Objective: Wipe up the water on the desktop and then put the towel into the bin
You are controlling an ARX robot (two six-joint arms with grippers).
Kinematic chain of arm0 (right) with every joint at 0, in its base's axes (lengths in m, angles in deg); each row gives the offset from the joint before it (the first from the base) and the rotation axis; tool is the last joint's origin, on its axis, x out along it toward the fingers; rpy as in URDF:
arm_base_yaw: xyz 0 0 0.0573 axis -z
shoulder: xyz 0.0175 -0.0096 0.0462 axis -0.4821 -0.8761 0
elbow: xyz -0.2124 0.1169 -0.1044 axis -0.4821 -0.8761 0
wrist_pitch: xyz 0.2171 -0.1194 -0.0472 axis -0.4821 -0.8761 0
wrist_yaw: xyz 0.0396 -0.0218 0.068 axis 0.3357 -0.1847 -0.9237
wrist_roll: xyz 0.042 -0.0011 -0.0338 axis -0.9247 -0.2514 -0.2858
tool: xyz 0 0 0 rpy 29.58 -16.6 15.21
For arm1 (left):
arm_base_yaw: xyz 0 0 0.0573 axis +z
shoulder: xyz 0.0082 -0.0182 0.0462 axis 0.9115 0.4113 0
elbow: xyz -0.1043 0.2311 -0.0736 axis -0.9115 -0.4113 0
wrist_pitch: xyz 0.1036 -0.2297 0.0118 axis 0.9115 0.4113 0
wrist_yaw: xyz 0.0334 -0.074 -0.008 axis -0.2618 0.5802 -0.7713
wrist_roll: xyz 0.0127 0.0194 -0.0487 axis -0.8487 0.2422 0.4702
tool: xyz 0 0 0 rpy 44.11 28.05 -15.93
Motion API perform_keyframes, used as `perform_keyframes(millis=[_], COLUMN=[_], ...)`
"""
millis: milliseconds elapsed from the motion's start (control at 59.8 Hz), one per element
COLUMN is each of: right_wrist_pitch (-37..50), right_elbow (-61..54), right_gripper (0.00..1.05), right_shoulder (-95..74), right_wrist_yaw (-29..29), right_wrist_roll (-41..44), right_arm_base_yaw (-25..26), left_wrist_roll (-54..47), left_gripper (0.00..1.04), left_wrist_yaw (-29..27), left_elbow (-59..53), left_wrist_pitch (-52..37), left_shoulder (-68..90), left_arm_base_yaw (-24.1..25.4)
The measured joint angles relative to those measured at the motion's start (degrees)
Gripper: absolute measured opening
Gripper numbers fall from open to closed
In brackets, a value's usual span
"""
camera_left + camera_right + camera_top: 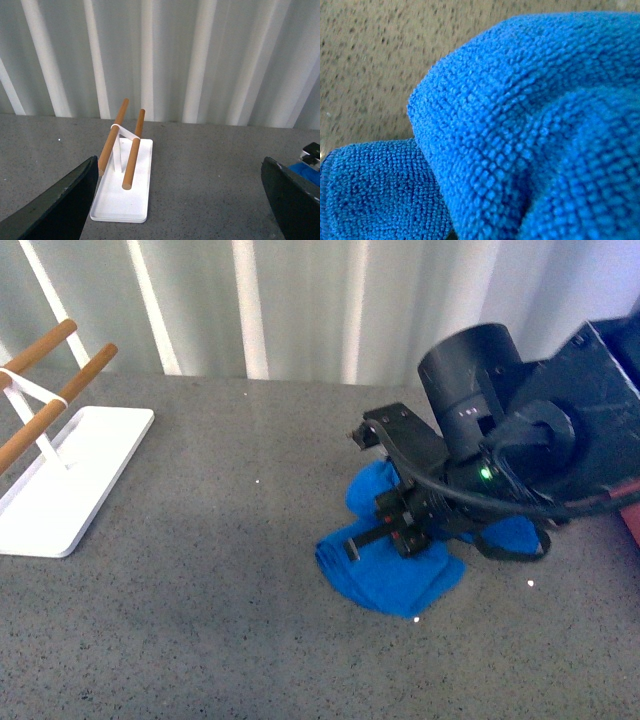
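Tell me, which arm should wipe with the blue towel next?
Probably right: the right fingers are down on the towel, and its camera shows mostly blue cloth. The left fingers are open near the white rack, far from the towel.

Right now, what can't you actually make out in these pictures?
Bin: front view, only a salmon sliver, cut off by the picture edge, if that is it.
Water on the desktop: none distinguishable in any view.
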Motion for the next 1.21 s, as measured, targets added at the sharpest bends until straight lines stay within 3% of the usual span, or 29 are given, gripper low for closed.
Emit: perform_keyframes(millis=[218,469,619,870,1205], right_wrist_pitch=[-4.9,-5.95,-3.63,-0.57,2.32], right_elbow=[11.78,15.52,10.64,0.33,-16.26], right_gripper=[0.05,0.05,0.05,0.05,0.05], right_shoulder=[-5.29,-6.4,-4.15,1.49,16.17], right_wrist_yaw=[3.37,1.44,-2.99,-7.76,-6.86], right_wrist_roll=[2.34,1.07,-0.07,-2.62,-2.43], right_arm_base_yaw=[-2.29,-7.1,-10.99,-12.0,-5.99], left_wrist_roll=[0.0,0.0,0.0,0.0,0.0], left_gripper=[0.98,0.98,0.98,0.98,0.98], left_wrist_yaw=[0.0,0.0,0.0,0.0,0.0], left_elbow=[0.0,0.0,0.0,0.0,0.0], left_wrist_pitch=[0.0,0.0,0.0,0.0,0.0], left_shoulder=[0.0,0.0,0.0,0.0,0.0], left_arm_base_yaw=[0.0,0.0,0.0,0.0,0.0])
